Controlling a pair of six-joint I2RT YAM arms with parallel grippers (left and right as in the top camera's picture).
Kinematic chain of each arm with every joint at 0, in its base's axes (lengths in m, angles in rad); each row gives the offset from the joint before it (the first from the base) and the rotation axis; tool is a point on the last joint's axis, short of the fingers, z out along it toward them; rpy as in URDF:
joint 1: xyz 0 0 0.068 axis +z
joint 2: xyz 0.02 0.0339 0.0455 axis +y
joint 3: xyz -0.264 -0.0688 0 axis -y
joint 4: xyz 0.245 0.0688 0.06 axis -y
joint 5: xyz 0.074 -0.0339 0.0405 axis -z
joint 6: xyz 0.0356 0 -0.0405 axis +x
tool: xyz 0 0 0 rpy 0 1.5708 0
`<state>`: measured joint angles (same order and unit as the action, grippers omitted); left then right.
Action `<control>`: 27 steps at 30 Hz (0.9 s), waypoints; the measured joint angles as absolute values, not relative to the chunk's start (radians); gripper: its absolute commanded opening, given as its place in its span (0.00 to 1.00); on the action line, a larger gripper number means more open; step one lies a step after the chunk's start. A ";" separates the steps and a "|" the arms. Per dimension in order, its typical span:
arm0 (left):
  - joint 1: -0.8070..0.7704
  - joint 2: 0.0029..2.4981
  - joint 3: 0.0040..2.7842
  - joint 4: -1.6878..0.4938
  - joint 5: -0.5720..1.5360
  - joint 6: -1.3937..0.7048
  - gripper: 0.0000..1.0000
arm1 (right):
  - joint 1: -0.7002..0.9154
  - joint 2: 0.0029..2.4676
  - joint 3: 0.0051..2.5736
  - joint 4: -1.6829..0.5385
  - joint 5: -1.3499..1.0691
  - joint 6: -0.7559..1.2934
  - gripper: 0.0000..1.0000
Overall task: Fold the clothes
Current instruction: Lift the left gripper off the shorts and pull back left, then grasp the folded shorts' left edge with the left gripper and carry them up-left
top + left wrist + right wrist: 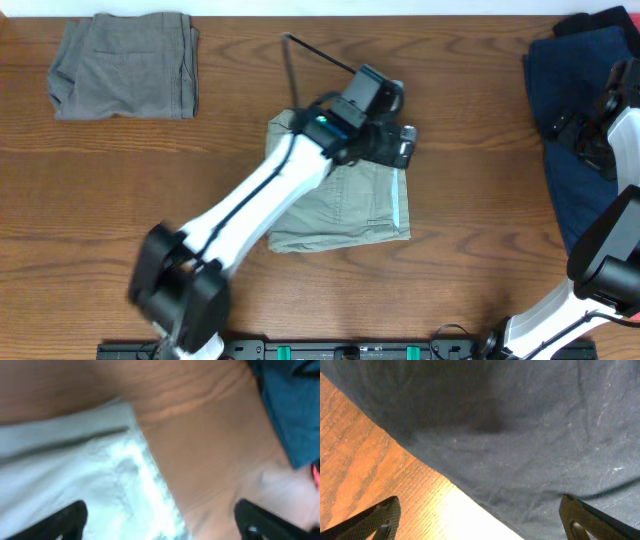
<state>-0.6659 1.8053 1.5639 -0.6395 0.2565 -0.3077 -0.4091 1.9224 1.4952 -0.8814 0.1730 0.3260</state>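
Observation:
A folded pale green garment point(345, 205) lies in the middle of the table; in the left wrist view it shows as pale cloth point(75, 475). My left gripper point(402, 143) hovers over its upper right corner, open and empty point(160, 520). A dark blue garment point(580, 130) lies at the right edge of the table. My right gripper point(588, 135) is over it, open and empty, with the blue cloth point(520, 425) and its edge between the fingers point(480, 520). A folded grey garment point(125, 65) lies at the far left.
A thin black cable point(318, 55) runs behind the left gripper. The wooden table point(480, 250) shows bare between the green and blue garments. A black rail point(340, 350) runs along the front edge.

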 measured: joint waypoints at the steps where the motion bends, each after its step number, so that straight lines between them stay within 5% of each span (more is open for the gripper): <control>1: -0.655 1.776 1.566 -0.701 0.232 -0.301 0.98 | -0.409 1.922 1.495 -0.882 0.173 0.326 0.99; 8: -0.480 1.718 1.563 -1.046 0.058 -0.254 0.98 | -0.409 1.922 1.495 -0.882 0.173 0.326 0.99; 15: -0.262 1.718 1.498 -1.110 0.019 -0.182 0.98 | -0.409 1.922 1.495 -0.882 0.173 0.326 0.99; 27: 0.024 1.719 1.164 -0.891 0.458 0.002 0.98 | -0.409 1.922 1.495 -0.882 0.173 0.326 0.99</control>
